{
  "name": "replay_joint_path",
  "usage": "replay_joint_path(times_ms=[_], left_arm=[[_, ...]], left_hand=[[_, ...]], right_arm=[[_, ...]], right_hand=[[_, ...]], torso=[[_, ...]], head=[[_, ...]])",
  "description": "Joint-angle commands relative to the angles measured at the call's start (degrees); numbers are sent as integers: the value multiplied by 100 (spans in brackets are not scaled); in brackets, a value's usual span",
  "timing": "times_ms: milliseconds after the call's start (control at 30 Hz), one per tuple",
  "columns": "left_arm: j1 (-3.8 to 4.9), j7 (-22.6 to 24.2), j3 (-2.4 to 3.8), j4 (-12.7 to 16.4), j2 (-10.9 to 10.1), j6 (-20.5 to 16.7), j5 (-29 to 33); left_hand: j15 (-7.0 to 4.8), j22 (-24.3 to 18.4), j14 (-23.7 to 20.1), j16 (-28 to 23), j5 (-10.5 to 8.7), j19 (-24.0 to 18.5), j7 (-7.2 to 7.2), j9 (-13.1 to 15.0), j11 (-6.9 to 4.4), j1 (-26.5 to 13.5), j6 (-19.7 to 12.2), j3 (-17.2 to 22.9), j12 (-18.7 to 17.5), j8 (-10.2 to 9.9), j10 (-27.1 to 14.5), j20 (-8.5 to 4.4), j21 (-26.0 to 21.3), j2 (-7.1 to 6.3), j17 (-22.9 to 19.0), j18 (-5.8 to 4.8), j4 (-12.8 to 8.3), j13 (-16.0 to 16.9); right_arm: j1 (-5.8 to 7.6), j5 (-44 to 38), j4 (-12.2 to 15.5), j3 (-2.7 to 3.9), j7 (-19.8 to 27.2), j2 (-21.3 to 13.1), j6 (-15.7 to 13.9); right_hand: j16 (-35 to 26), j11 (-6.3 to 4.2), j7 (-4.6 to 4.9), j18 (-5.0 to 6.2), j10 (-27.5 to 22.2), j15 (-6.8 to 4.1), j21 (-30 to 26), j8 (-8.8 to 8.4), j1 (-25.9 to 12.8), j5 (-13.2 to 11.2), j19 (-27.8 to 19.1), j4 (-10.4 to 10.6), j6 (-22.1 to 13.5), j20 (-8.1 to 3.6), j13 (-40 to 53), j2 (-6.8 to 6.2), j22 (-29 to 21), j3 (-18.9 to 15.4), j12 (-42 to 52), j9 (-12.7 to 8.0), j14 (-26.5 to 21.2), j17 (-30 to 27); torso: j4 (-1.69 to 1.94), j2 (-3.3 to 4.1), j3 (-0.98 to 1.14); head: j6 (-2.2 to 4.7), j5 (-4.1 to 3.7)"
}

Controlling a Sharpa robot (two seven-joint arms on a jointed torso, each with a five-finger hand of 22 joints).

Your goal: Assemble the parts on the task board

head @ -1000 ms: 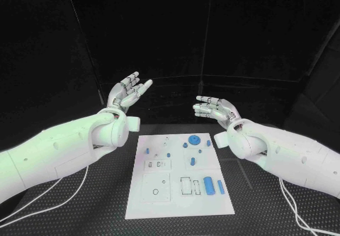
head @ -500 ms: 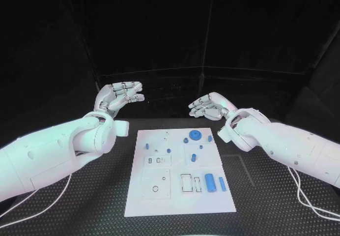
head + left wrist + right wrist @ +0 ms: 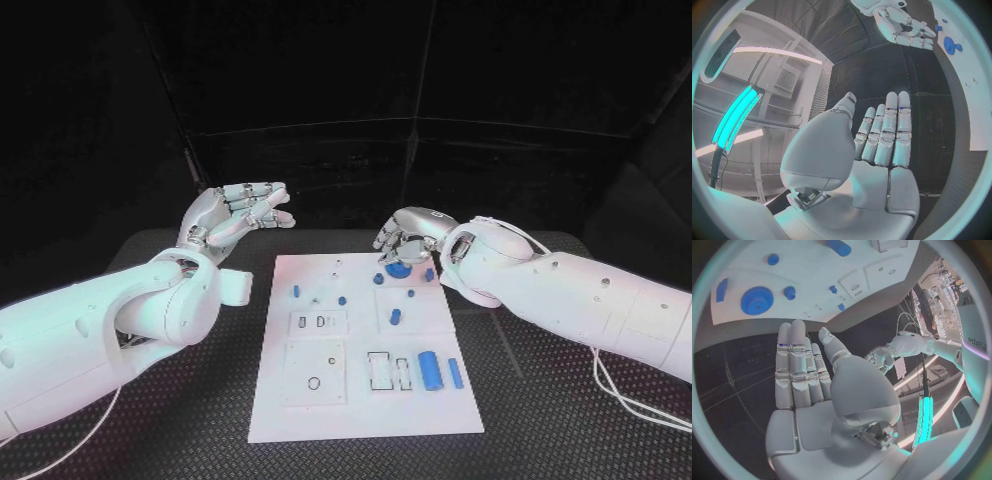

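Task board (image 3: 361,400) lies on black table (image 3: 548,420); each robot hand empty, fingers extended.

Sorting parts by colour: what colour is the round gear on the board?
Blue gear, clearest in the right wrist view.

Black table (image 3: 188,400), white cable (image 3: 629,398), dark backdrop (image 3: 346,90).
Spread out below the right hand (image 3: 408,237); trailing well to its right, nearer the robot; rising beyond its fingertips.
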Motion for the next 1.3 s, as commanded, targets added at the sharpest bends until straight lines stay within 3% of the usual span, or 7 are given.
replay_joint_path(times_ms=[33, 333, 433, 567, 700, 1000, 1300], left_arm=[[-16, 3, 7, 97, -16, 191, -83], [-66, -37, 8, 200, -33, 253, -85], [-69, -46, 8, 214, -41, 261, -85], [-71, -55, 8, 223, -47, 269, -85], [-72, -63, 8, 221, -46, 277, -85], [-72, -80, 8, 212, -39, 303, -85], [-72, -86, 9, 187, -58, 313, -84]], left_hand=[[2, 7, 36, -30, -37, 47, -17, -8, -4, 21, 45, -18, -40, -38, 35, -4, 26, 30, 15, 75, -35, -5], [-3, 12, 55, -43, -37, 86, -12, -8, -4, 17, 54, -29, -62, -56, 44, -12, 45, 38, 37, 74, -45, -5], [-3, 12, 55, -43, -37, 86, -12, -8, -4, 17, 54, -29, -62, -56, 44, -12, 45, 38, 37, 74, -45, -5], [-4, 13, 59, -46, -37, 94, -10, -9, -4, 19, 55, -32, -67, -61, 45, -14, 49, 40, 42, 74, -49, -6], [-4, 13, 59, -46, -37, 94, -10, -9, -4, 19, 55, -32, -67, -61, 45, -14, 49, 40, 42, 74, -49, -6], [-5, 15, 64, -50, -37, 103, -7, -9, -4, 22, 56, -33, -73, -67, 47, -16, 54, 44, 48, 73, -54, -6], [-5, 15, 66, -55, -37, 110, -4, -9, -2, 25, 56, -33, -80, -73, 47, -18, 57, 48, 53, 72, -59, -6]], right_arm=[[19, -865, -1, 6, -446, 24, 534], [29, -1251, -61, 6, -624, 121, 715], [37, -1288, -77, 6, -615, 146, 778], [42, -1307, -101, 6, -593, 176, 843], [44, -1314, -155, 5, -580, 217, 898], [46, -1319, -312, 5, -536, 331, 1017], [46, -1319, -377, 4, -528, 386, 1157]], right_hand=[[262, -15, 4, 58, -120, -17, 170, -47, -51, -3, 27, 12, 14, -14, 14, -27, 101, 28, 1, -7, 229, 217], [1094, -18, -22, 60, -248, -32, 723, -55, -74, 34, -15, 62, -73, -14, 37, -54, 448, 129, 27, -5, 200, 890], [1843, -41, -28, 70, -210, -20, 955, -50, -74, 46, -20, 68, -63, -25, 43, -45, 595, 202, 43, -3, 242, 1640], [2994, -49, -39, -77, -105, -32, 1930, -49, -92, 24, 276, 65, -30, -37, 48, -36, 1779, 365, 56, -4, 277, 2819], [3573, -52, -32, -156, -66, -27, 2469, -48, -124, 19, 333, 62, -8, -13, 40, -53, 2408, 563, 35, -4, 238, 3386], [4182, -40, -35, -241, -29, -30, 3040, -49, -152, 9, 430, 68, 5, 11, 34, -97, 3113, 881, 27, -4, 246, 4004], [4337, -41, -28, -258, -5, -24, 3195, -46, -180, -6, 443, 93, 26, 16, 34, -125, 3294, 1010, 27, -3, 238, 4149]], torso=[[43, 116, -24], [81, 251, -49], [92, 277, -56], [105, 298, -64], [111, 317, -74], [134, 326, -71], [135, 340, -67]], head=[[-24, -27], [-24, -70], [-36, -79], [-40, -91], [-48, -94], [-109, -99], [-164, -84]])
